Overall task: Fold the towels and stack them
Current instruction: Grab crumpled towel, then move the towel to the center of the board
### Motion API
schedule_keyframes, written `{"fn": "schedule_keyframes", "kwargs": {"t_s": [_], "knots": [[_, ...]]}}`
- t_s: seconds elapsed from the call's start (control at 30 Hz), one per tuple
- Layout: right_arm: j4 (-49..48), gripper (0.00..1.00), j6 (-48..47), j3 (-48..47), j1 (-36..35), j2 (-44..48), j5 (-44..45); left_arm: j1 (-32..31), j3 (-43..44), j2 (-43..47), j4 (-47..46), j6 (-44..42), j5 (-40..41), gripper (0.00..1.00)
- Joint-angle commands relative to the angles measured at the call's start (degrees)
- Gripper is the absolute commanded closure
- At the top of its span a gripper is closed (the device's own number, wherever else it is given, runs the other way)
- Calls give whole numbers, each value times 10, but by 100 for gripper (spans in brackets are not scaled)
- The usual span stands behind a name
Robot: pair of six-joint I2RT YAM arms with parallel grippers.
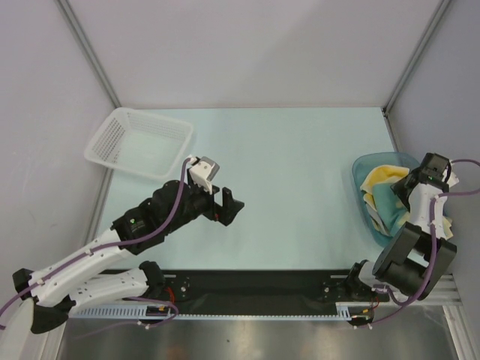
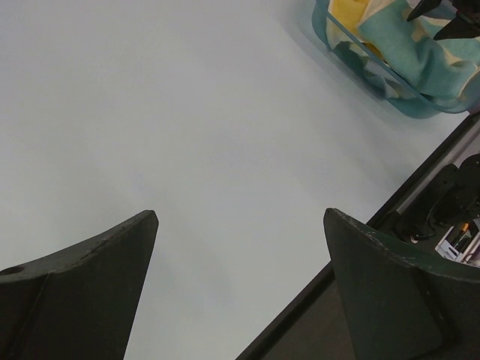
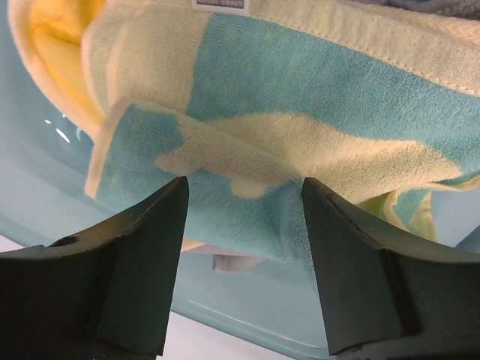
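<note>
Two arms work over one pale table [image 1: 300, 150]. One white mesh basket [image 1: 105, 146] stands at the far left, and one blue tub [image 1: 373, 160] sits at the right edge. The towels [image 1: 384, 189] all lie bunched inside that tub; none is on the table or in the basket. Two can be told apart: a teal towel [image 3: 300, 97] with pale yellow shapes and a pale yellow border, and a yellow towel [image 3: 52, 30] tucked behind it at the upper left. Whether more lie beneath cannot be told.

The left gripper [image 1: 229, 206] hovers over bare table just right of the basket, and its two fingers [image 2: 82, 285] are spread wide with nothing between them. From its wrist view the tub shows far off at the upper right, well apart from it.

The right gripper [image 1: 403, 187] reaches down into the tub. Its two fingers [image 3: 120, 270] stand apart, one to each side of a folded edge of the teal towel. The jaws are not closed on the cloth, and whether the tips touch it cannot be told.
</note>
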State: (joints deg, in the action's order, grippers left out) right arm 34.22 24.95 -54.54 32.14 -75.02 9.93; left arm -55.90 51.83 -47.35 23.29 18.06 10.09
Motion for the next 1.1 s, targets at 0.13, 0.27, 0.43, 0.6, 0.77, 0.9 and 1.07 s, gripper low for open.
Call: {"fn": "schedule_keyframes", "kwargs": {"t_s": [0.13, 0.27, 0.43, 0.6, 0.77, 0.9, 1.07], "knots": [[-44, 41, -3, 36, 20, -7, -13, -2, 20, -5, -5, 15, 6, 0], [-58, 76, -10, 49, 20, 14, -35, -3, 20, -5, -5, 18, 5, 0], [-41, 100, -10, 13, 11, 65, -82, -3, 13, 6, -27, 31, -18, 0], [-24, 100, 4, -78, -128, 110, -50, -2, 20, 3, -43, 41, -21, 0], [11, 100, -31, -278, -309, 48, -25, 11, 75, -27, -36, 62, -10, 0], [33, 100, -94, -432, -483, -14, -7, 59, 135, -55, -4, 83, -22, 0], [10, 100, -106, -405, -564, -27, -83, 125, 139, -52, 15, 111, -25, 0]]}}
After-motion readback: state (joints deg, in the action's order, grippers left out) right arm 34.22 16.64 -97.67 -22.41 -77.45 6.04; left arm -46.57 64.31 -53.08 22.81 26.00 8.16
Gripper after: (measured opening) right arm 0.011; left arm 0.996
